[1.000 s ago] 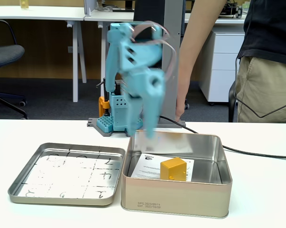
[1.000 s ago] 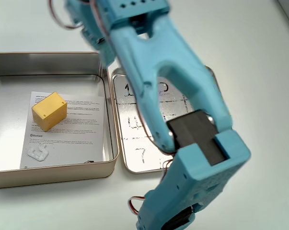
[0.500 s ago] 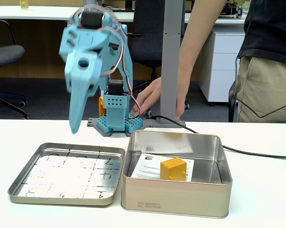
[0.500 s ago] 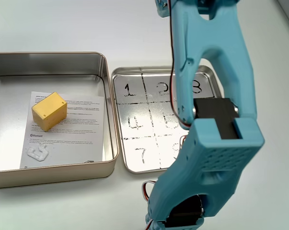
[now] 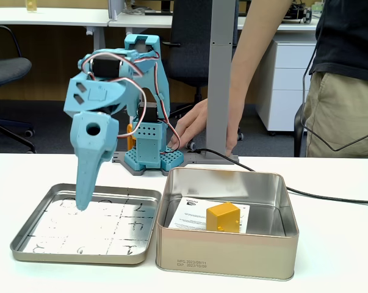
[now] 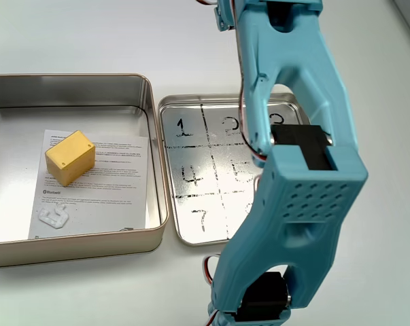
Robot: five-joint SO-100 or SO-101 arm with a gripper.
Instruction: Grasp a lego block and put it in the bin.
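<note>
The orange-yellow lego block [image 5: 223, 217] [image 6: 69, 157] lies on a white leaflet inside the bin [image 5: 227, 256] [image 6: 75, 248], a deep square metal tin, and nothing touches it. In the front fixed view my light-blue gripper [image 5: 83, 204] points down at a slant over the left part of the shallow marked tray [image 5: 74, 255], well left of the bin. Its fingers taper together to one tip with nothing between them. In the fixed view from above, the arm [image 6: 296, 197] covers the right side of that tray [image 6: 191, 176] and hides the fingertips.
A person stands behind the table with a hand [image 5: 193, 125] near the robot base [image 5: 150, 159]. A black cable [image 5: 330, 196] runs across the table right of the bin. A small white plastic piece [image 6: 54, 216] lies on the leaflet in the bin.
The arm swung from above the bin over to the shallow tray. The lego block stayed where it was in the bin.
</note>
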